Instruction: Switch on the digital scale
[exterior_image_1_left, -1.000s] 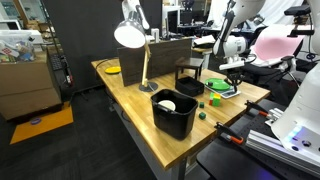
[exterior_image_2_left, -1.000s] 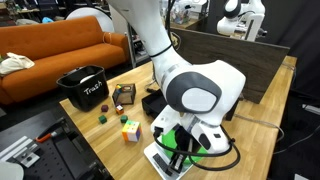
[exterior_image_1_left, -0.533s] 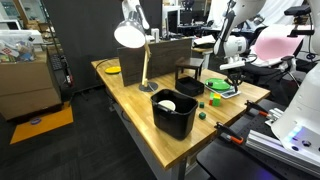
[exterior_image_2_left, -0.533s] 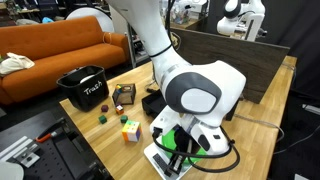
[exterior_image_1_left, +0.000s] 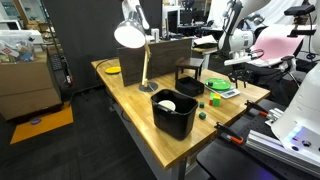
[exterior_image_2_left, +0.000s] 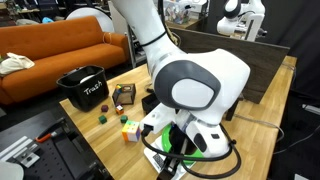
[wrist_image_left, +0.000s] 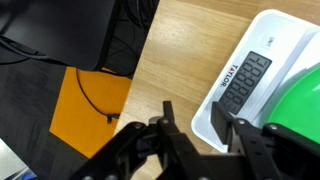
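Note:
The digital scale (wrist_image_left: 268, 32) is a thin white slab with a dark display panel, lying on the wooden table near its edge. A green object (wrist_image_left: 302, 100) rests on it. My gripper (wrist_image_left: 193, 116) hovers above the scale's corner, its fingers a little apart with nothing between them. In an exterior view the gripper (exterior_image_1_left: 239, 66) hangs just above the scale (exterior_image_1_left: 225, 94) at the table's far end. In the other exterior view the arm's bulk hides most of the scale.
A black bin (exterior_image_1_left: 175, 112) and a desk lamp (exterior_image_1_left: 130, 35) stand mid-table, and a black open box (exterior_image_1_left: 190, 76) is next to the scale. A small wooden box (exterior_image_2_left: 124, 96) and a colour cube (exterior_image_2_left: 131, 130) lie close by. Beyond the table edge is the floor with an orange mat (wrist_image_left: 90, 105).
The arm has lifted a little, raising the gripper away from the scale's surface. The scale and the other objects have not moved.

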